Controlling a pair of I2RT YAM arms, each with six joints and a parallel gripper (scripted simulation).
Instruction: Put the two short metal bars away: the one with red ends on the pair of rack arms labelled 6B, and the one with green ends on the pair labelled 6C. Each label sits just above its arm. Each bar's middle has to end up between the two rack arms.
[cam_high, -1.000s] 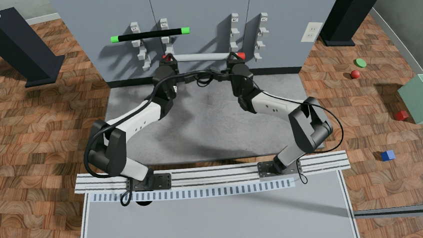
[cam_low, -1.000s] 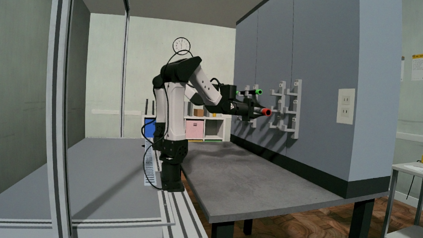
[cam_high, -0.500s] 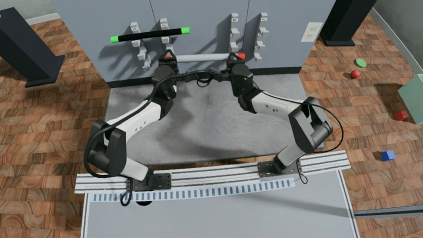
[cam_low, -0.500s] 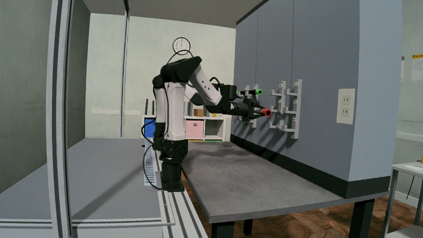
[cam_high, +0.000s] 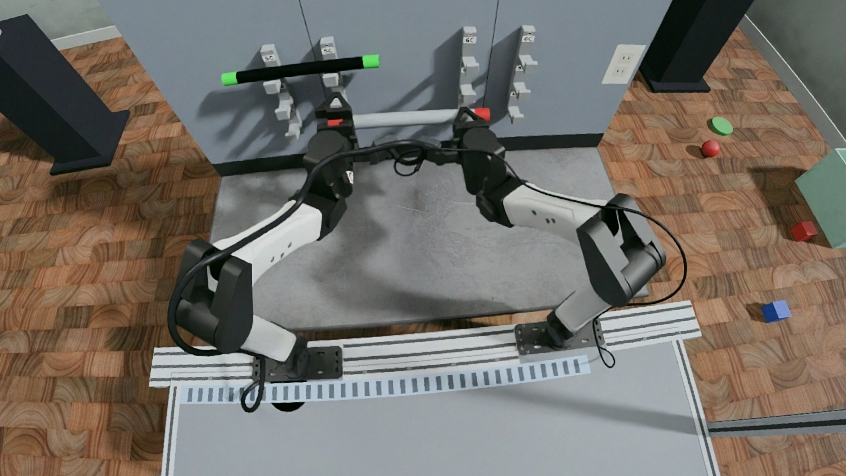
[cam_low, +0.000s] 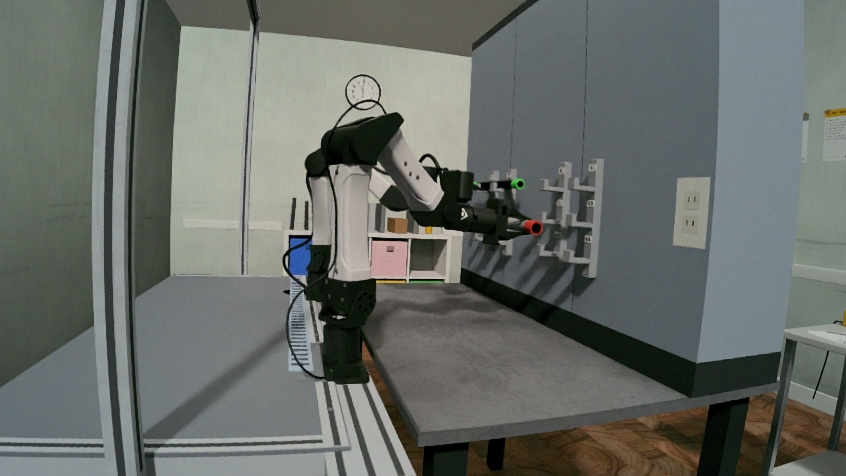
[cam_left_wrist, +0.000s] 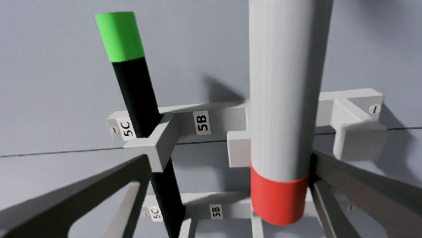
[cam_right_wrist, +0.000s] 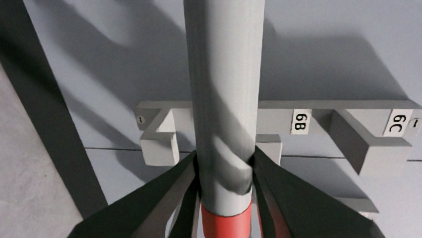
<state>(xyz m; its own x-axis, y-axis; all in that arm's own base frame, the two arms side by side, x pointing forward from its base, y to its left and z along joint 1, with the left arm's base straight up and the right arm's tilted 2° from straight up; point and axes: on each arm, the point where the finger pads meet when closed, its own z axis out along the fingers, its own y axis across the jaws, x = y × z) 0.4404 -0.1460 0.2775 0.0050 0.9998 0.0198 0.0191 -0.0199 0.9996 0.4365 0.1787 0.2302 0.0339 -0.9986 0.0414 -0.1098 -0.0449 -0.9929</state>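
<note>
The red-ended grey bar (cam_high: 408, 118) (cam_low: 533, 227) (cam_left_wrist: 282, 100) (cam_right_wrist: 225, 65) is held out from the wall, spanning between the two grippers. My right gripper (cam_high: 467, 113) (cam_low: 523, 224) (cam_right_wrist: 225, 155) is shut on it near one red end. My left gripper (cam_high: 336, 103) (cam_left_wrist: 223, 159) is open around its other end, with the bar close to one finger. The green-ended black bar (cam_high: 295, 69) (cam_left_wrist: 132, 90) lies on the 5C arms of the left rack. The 6B label (cam_right_wrist: 300, 121) and 6C label (cam_right_wrist: 398, 122) show in the right wrist view; the bar hides part of that rack.
The left rack (cam_high: 283, 106) and the right rack rails (cam_high: 469, 47) (cam_low: 593, 236) stand out from the grey-blue wall (cam_high: 402, 35). The grey table (cam_high: 425, 260) (cam_low: 502, 378) lies below. A cable (cam_high: 408, 142) runs across between the wrists.
</note>
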